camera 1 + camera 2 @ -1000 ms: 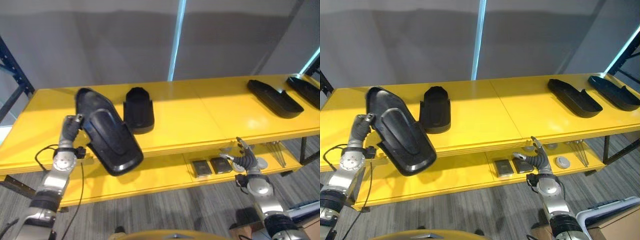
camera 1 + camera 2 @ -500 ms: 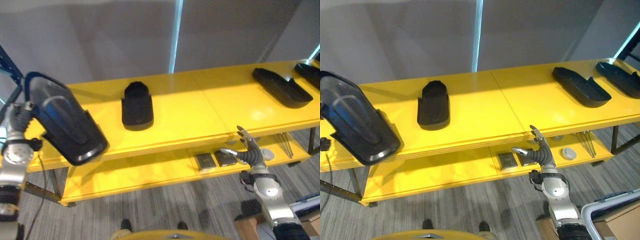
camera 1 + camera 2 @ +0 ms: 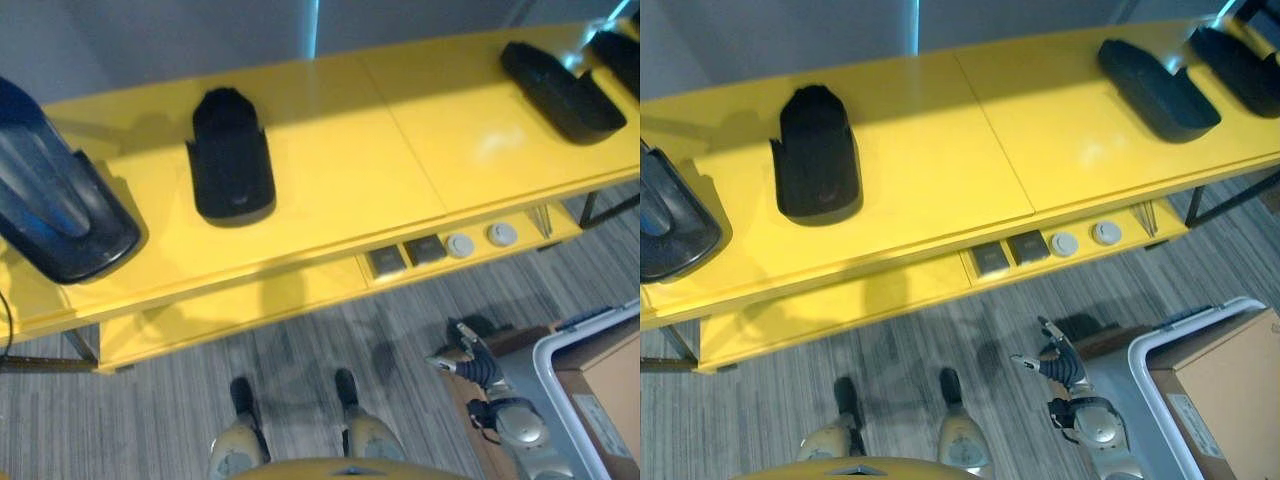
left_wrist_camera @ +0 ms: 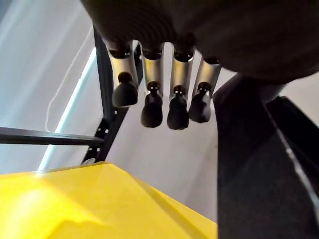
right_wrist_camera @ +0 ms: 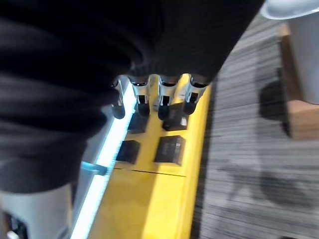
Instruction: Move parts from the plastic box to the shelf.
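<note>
A large black moulded part (image 3: 60, 215) lies at the left end of the yellow shelf (image 3: 380, 150). In the left wrist view my left hand (image 4: 159, 99) has its fingers bent close against that part's edge (image 4: 264, 164), above the shelf top. A smaller black part (image 3: 232, 165) lies left of the shelf's middle. Two long black parts (image 3: 560, 75) lie at the far right. My right hand (image 3: 478, 368) hangs low over the carpet, open and holding nothing. Beside it stands the grey plastic box (image 3: 1140, 350).
The lower shelf carries two small black squares (image 3: 386, 262) and two round discs (image 3: 460, 244); the right wrist view shows the squares (image 5: 169, 149) past my fingers. A brown cardboard box (image 3: 1230, 390) sits inside the grey rim. Grey carpet lies in front of the shelf.
The whole picture has shifted, so the camera has moved and looks further down. The large part has gone to the shelf's left end. My right hand has dropped away from the lower shelf.
</note>
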Available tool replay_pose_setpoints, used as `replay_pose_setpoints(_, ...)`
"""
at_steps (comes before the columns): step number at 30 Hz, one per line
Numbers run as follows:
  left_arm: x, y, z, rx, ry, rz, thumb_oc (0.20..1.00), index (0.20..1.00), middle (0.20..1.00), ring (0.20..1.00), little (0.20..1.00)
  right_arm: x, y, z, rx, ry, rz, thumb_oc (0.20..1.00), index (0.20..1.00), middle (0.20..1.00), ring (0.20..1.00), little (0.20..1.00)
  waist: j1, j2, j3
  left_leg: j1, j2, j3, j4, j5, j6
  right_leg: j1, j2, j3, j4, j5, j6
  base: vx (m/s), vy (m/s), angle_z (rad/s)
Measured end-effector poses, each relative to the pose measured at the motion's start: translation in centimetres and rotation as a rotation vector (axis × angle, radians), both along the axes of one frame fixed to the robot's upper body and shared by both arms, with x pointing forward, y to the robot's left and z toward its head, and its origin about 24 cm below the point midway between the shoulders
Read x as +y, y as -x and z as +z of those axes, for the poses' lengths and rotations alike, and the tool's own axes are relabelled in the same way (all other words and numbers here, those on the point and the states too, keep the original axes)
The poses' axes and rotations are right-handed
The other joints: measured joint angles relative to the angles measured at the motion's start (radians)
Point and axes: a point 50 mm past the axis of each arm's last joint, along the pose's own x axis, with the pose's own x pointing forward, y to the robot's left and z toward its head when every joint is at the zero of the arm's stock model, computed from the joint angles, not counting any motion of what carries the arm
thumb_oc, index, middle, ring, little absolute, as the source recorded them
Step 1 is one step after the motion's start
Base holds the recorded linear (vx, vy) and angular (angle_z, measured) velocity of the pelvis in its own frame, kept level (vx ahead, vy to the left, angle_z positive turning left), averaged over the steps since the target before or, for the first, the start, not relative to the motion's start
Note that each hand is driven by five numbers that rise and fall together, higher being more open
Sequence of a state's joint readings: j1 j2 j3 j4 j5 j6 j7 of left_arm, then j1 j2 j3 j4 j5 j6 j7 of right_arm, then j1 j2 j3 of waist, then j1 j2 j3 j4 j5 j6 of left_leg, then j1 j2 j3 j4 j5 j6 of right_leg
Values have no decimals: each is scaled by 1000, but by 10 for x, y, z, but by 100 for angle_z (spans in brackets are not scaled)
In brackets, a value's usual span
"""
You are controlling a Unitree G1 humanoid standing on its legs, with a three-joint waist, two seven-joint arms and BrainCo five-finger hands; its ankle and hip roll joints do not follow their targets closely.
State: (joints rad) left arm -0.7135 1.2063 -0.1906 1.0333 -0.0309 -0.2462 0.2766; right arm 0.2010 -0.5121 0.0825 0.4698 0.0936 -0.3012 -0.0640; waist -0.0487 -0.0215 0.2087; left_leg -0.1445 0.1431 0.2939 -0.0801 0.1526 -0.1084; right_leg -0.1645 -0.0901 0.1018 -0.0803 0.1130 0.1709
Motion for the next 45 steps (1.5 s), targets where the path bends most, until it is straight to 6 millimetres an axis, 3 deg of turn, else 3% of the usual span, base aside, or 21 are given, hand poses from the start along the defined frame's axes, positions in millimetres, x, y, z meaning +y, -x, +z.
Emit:
replay_pose_setpoints(8, 13, 9, -2, 277, -196, 80, 200, 200, 200, 200, 200, 3, 0, -19, 67, -46, -44, 1000, 1000, 1000, 1000, 1000, 4, -3, 65, -11, 12, 5, 0, -5, -7, -15, 13, -1, -1, -1, 1, 0, 4, -4)
replay_pose_setpoints(16, 26, 20, -4, 447, -310, 182, 200, 200, 200, 200, 200, 5, -15, -12, 24, -59, -39, 1000, 1000, 1000, 1000, 1000, 29, -2, 69, -11, 13, 4, 0, -6, -8, -14, 13, -4, -1, -2, 1, 0, 0, 0)
replay_pose_setpoints(17, 28, 22, -6, 478, -326, 201, 438, 438, 438, 438, 438, 5, -17, -12, 20, -66, -42, 1000, 1000, 1000, 1000, 1000, 32, -2, 69, -11, 13, 4, 0, -6, -8, -14, 13, -4, -1, -2, 1, 0, 0, 0)
replay_pose_setpoints(18, 30, 23, -7, 493, -336, 214, 1000, 1000, 1000, 1000, 1000, 7, -18, -12, 20, -72, -38, 1000, 1000, 1000, 1000, 1000, 34, -3, 69, -11, 13, 3, 0, -6, -8, -13, 13, -6, -1, -2, 1, 0, 0, 0)
replay_pose_setpoints(23, 31, 24, -9, 489, -344, 252, 1000, 1000, 1000, 1000, 1000, 12, -18, -14, 30, -80, -16, 1000, 1000, 1000, 1000, 1000, 40, -3, 68, -11, 12, -1, 0, -4, -8, -10, 13, -8, -1, -1, -1, -5, 0, 1)
replay_pose_setpoints(26, 24, 15, -19, 457, -321, 243, 1000, 1000, 1000, 1000, 1000, 15, -18, -15, 33, -83, -12, 1000, 1000, 1000, 1000, 1000, 40, -5, 68, -9, 12, -5, 0, -2, -8, -8, 13, -10, 0, 2, -5, -26, -8, 3)
replay_pose_setpoints(28, 10, -2, -32, 415, -287, 184, 1000, 1000, 1000, 1000, 1000, 20, -20, -15, 31, -87, 11, 1000, 1000, 1000, 1000, 1000, 35, -16, 66, -8, 12, -10, 0, 1, -7, -4, 13, -16, 0, 4, -6, -18, -12, 5)
replay_pose_setpoints(33, -15, -24, -15, 213, -250, 75, 1000, 1000, 1000, 1000, 1000, 23, -25, -7, -7, -94, 26, 1000, 1000, 1000, 1000, 1000, 24, -36, 65, 16, 13, -16, 0, 0, -11, 24, 13, -22, -1, -2, 2, 5, -14, 3)
replay_pose_setpoints(36, -50, -34, 16, -106, -177, -97, 1000, 1000, 1000, 1000, 1000, 38, -35, 24, -151, -114, 103, 1000, 1000, 1000, 1000, 1000, 34, -43, 65, 46, 15, -19, 0, -3, -14, 57, 14, -29, -1, -5, 5, 61, -29, 3)
replay_pose_setpoints(37, -70, -29, 31, -245, -201, -204, 1000, 1000, 1000, 1000, 1000, 45, -41, 45, -261, -124, 141, 1000, 1000, 1000, 1000, 1000, 33, -48, 61, 67, 15, -17, 0, -18, -26, 75, 12, -29, -1, -12, 2, 99, -19, 0)
replay_pose_setpoints(39, -89, -22, 42, -353, -227, -304, 1000, 1000, 1000, 1000, 1000, 47, -47, 66, -361, -109, 166, 1000, 1000, 1000, 1000, 1000, 36, -48, 54, 94, 12, -15, 0, -25, -28, 99, 10, -29, 0, -14, -3, 103, -22, -4)
replay_pose_setpoints(41, -99, -12, 46, -421, -248, -363, 1000, 1000, 1000, 1000, 1000, 43, -51, 85, -447, -80, 161, 1000, 1000, 1000, 1000, 1000, 39, -46, 47, 130, 13, -10, 0, -35, -28, 133, 9, -29, 0, -18, 0, 82, -42, -6)
replay_pose_setpoints(42, -111, -7, 45, -462, -251, -412, 1000, 1000, 1000, 1000, 1000, 38, -50, 97, -485, -45, 168, 1000, 1000, 1000, 1000, 1000, 48, -46, -2, 148, 13, -8, 0, -38, -21, 149, 9, -33, 0, -25, -2, 76, -42, -2)
replay_pose_setpoints(43, -117, -2, 43, -495, -238, -431, 1000, 1000, 1000, 1000, 1000, 39, -51, 107, -517, -27, 176, 1000, 1000, 1000, 1000, 1000, 51, -44, -12, 161, 10, -8, 0, -40, -21, 167, 6, -34, 0, -26, -3, 75, -43, 0)
replay_pose_setpoints(44, -123, 6, 36, -553, -197, -453, 1000, 1000, 1000, 1000, 1000, 38, -51, 121, -567, 1, 190, 1000, 1000, 1000, 1000, 1000, 51, -36, -18, 182, 7, -7, 0, -46, -20, 188, 4, -35, 0, -29, -2, -20, -63, 3)
replay_pose_setpoints(45, -133, 10, 16, -562, -151, -497, 1000, 1000, 1000, 1000, 1000, 38, -52, 136, -644, 20, 203, 1000, 1000, 1000, 1000, 1000, 59, -32, -56, 204, 7, -9, 0, -54, -17, 208, 2, -44, 1, -40, -3, -21, -64, 3)
